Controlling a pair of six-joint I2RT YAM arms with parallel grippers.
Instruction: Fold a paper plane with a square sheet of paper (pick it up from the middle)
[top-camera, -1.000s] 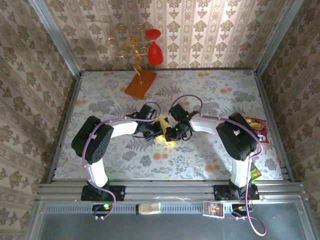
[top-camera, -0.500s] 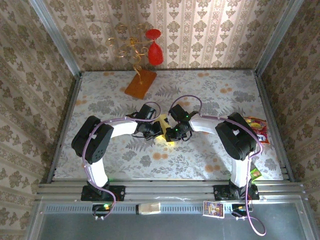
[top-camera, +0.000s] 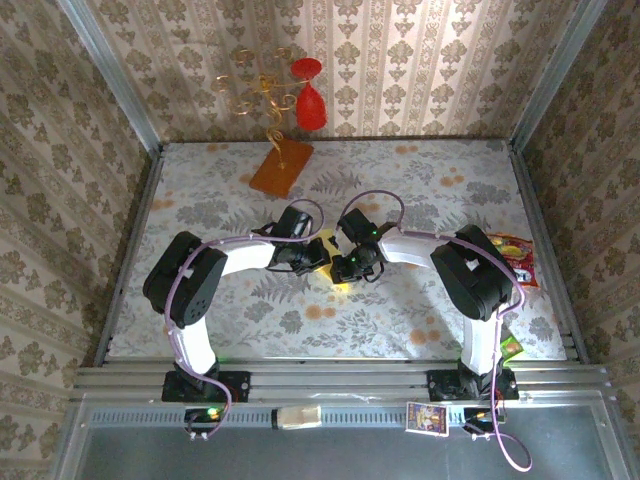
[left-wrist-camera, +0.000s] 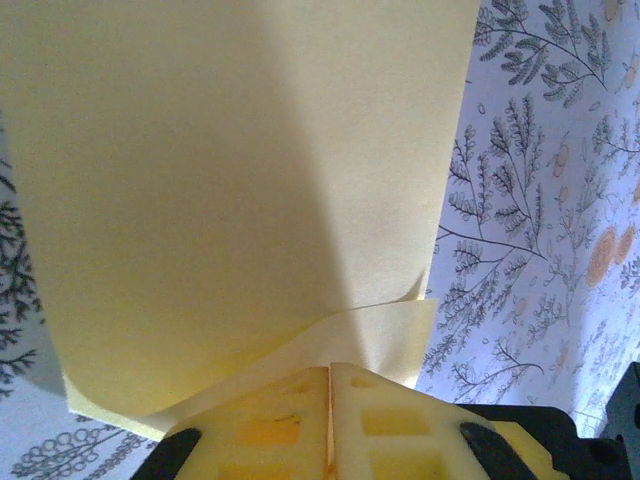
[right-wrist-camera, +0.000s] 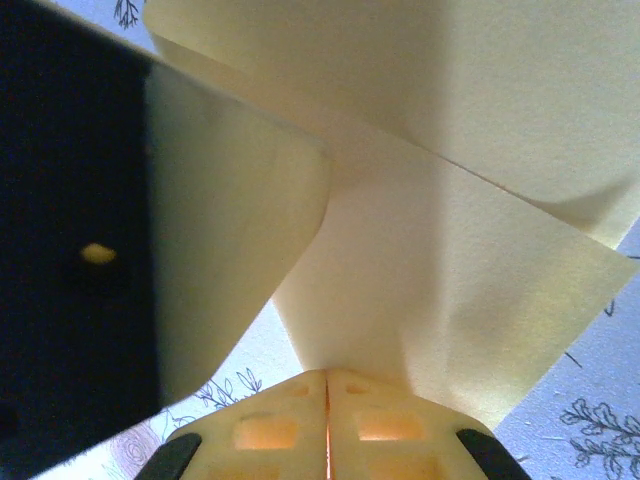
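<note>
Though pale, floral table (top-camera: 400, 320), papered walls (top-camera: 450, 70).

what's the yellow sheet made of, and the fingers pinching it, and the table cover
The square sheet of paper: thin matte pale-yellow paper, by its sharp crease and curl. Fingers of the left gripper: dull yellow plastic, likely, with recessed pockets. The table cover: white, printed with grey leaves; cloth or vinyl, unclear.
</note>
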